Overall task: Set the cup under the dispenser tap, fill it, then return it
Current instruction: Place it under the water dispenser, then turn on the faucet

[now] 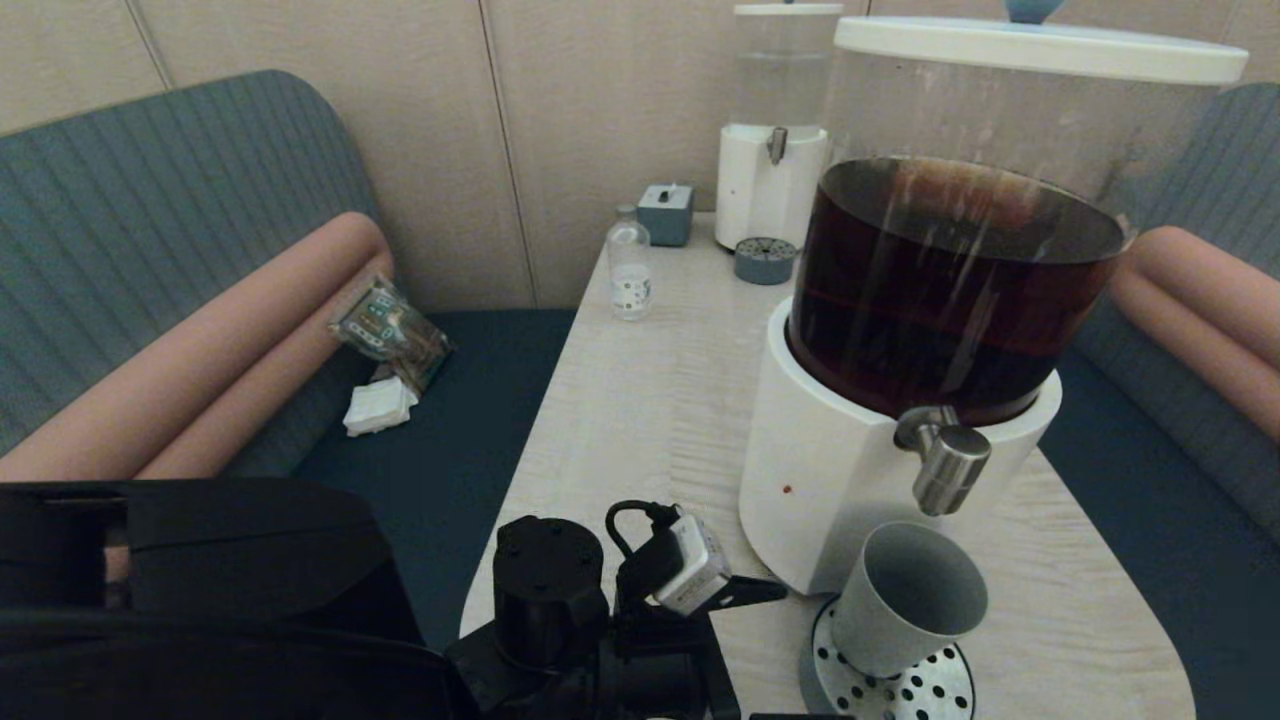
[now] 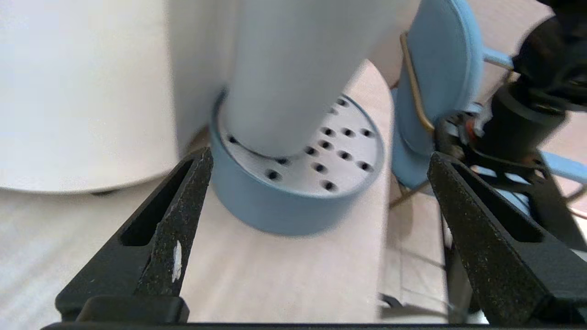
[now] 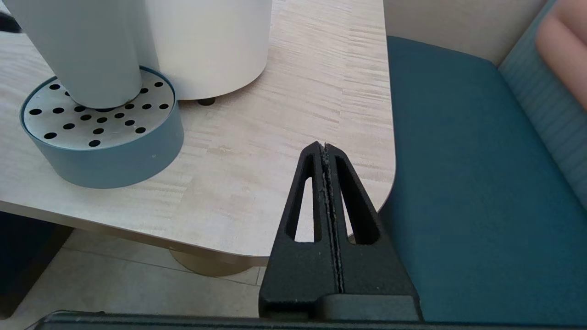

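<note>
The grey-green cup stands on the round perforated drip tray, right under the brushed-steel dispenser tap of the big white-based dispenser with dark brown liquid. I see no liquid inside the cup. My left gripper is open on the table just short of the drip tray, with the cup beyond its fingertips and untouched. My right gripper is shut on nothing in front of the table's near edge, apart from the cup and tray.
At the far end of the table stand a small clear bottle, a grey box and a second dispenser with its small tray. Teal benches flank the table. A packet lies on the left seat.
</note>
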Available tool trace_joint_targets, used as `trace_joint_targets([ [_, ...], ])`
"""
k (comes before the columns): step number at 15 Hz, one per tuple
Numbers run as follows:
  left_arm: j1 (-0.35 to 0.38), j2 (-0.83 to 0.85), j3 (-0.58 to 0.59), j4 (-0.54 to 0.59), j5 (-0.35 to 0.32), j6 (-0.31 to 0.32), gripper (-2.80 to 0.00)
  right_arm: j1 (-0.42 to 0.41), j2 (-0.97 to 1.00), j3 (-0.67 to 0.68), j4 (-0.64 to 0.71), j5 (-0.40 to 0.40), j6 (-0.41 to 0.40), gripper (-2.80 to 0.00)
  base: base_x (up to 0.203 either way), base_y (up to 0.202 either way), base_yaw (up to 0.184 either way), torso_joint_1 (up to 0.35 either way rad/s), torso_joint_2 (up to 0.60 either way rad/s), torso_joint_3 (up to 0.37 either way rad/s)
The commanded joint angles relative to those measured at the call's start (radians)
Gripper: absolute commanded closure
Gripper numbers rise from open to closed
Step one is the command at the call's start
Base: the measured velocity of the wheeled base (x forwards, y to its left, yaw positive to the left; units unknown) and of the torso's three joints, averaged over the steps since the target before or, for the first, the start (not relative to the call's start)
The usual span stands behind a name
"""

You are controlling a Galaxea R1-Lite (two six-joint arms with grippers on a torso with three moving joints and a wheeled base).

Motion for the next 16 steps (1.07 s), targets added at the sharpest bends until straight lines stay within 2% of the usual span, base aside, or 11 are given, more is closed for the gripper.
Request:
trace_joint_targets([
  [1, -0.009, -0.049, 0.042, -0.008, -0.005, -0.001, -2.80, 0.000, -0.006, 0.009, 0.000, 0.001, -0.001, 0.00, 0.000, 0.000, 0.000, 0.000, 0.00, 0.000],
  [8, -0.052, -0.206, 0.169, -0.008, 0.031, -0.004, -2.80, 0.000, -0.006, 0.009, 0.000, 0.001, -0.001, 0.00, 0.000, 0.000, 0.000, 0.000, 0.00, 0.000],
  [9, -0.051, -0.238, 0.191, -0.009, 0.049, -0.004, 0.00, 0.000, -0.006, 0.009, 0.000, 0.001, -0.001, 0.00, 0.000, 0.000, 0.000, 0.000, 0.00, 0.000],
  [12, -0.050, -0.346, 0.244, -0.009, 0.086, -0.033, 0.00, 0.000, -0.006, 0.009, 0.000, 0.001, -0.001, 0.00, 0.000, 0.000, 0.000, 0.000, 0.00, 0.000],
  [14, -0.049, -0.443, 0.284, -0.009, 0.193, -0.065, 0.00, 0.000, -0.006, 0.009, 0.000, 0.001, -0.001, 0.00, 0.000, 0.000, 0.000, 0.000, 0.00, 0.000],
  [16, -0.046, -0.564, 0.301, -0.008, 0.321, -0.124, 0.00, 0.000, -0.006, 0.009, 0.000, 0.001, -0.001, 0.00, 0.000, 0.000, 0.000, 0.000, 0.00, 0.000],
])
